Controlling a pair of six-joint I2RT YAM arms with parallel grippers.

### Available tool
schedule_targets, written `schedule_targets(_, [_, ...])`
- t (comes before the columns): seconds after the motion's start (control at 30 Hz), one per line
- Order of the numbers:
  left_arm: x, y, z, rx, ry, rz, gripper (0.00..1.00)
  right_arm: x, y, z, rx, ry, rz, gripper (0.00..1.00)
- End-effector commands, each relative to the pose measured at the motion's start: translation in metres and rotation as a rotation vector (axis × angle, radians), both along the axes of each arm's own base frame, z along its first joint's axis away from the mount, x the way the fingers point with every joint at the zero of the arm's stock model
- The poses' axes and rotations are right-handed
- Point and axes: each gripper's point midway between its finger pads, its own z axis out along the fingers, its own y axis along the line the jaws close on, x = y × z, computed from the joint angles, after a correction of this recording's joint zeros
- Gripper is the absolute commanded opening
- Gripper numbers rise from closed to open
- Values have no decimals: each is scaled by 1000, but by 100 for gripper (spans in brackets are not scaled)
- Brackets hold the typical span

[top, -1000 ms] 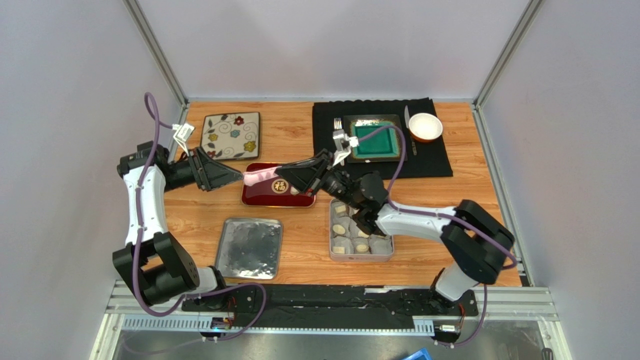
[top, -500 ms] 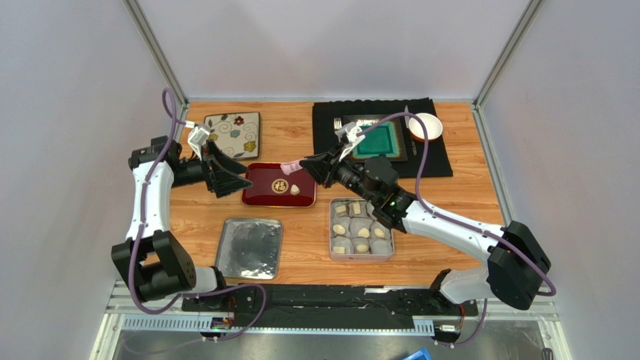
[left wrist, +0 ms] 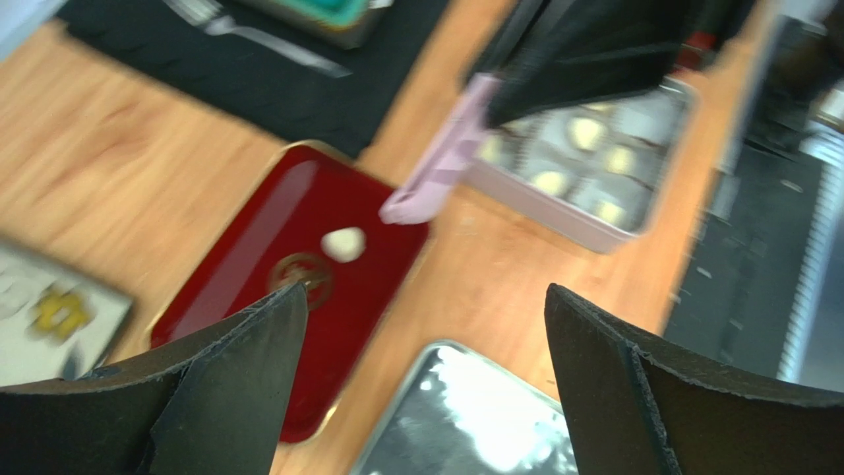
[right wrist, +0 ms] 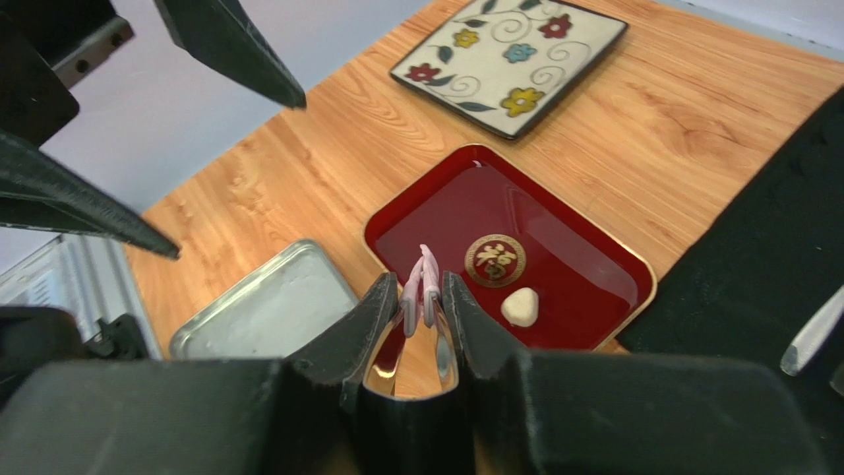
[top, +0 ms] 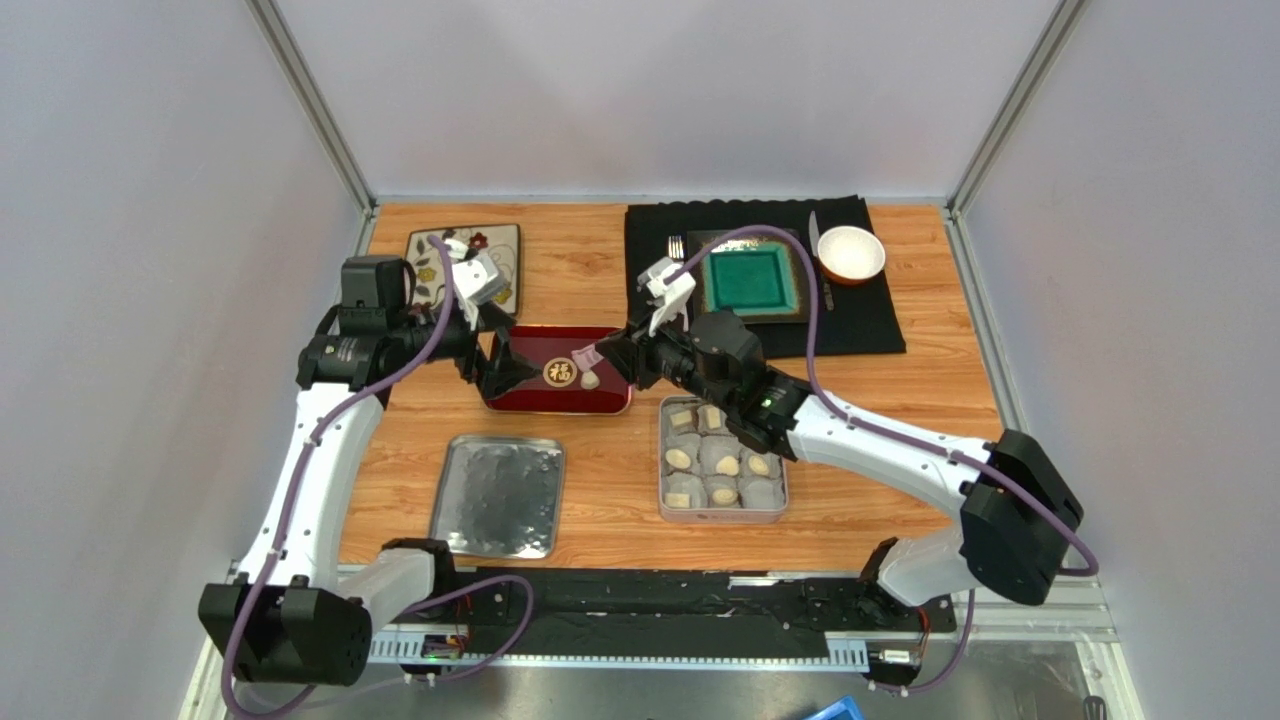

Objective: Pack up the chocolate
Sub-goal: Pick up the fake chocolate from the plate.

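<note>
My right gripper [right wrist: 421, 297] pinches slim pink tongs [right wrist: 424, 277] over the right end of the glossy red rectangular tray [right wrist: 594, 282]. One cream chocolate lump [right wrist: 519, 306] lies on that tray. My left gripper [left wrist: 424, 297] gapes wide, holding nothing.

Identify the left arm [top: 319, 465] and the right arm [top: 879, 447] by their white link shells and black, rounded joint housings. On each arm you will find a purple cable [top: 769, 230] running outside the links up to the wrist. Each wrist carries a small white camera mount [top: 478, 279]. The left gripper [top: 508, 363] and the right gripper [top: 609, 360] are matte black throughout. Their fingers [left wrist: 228, 396] are broad wedge-shaped plates that taper toward the tip, with a fine grained surface.
</note>
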Motion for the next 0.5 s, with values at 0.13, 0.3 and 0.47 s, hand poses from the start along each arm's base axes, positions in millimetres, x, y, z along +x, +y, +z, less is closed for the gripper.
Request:
schedule_targets(0.13, [40,62,-71,-43,243,511,97,31,7,-17,-98,-5,-120,0])
schedule_targets(0.3, [36,84,-118,-53,380,621,97,44,19,-37,-156,4,-130,7])
schedule_targets(0.47, [16,87,-162,-13,470,625,97,55,30,-41,-169,15,-139,21])
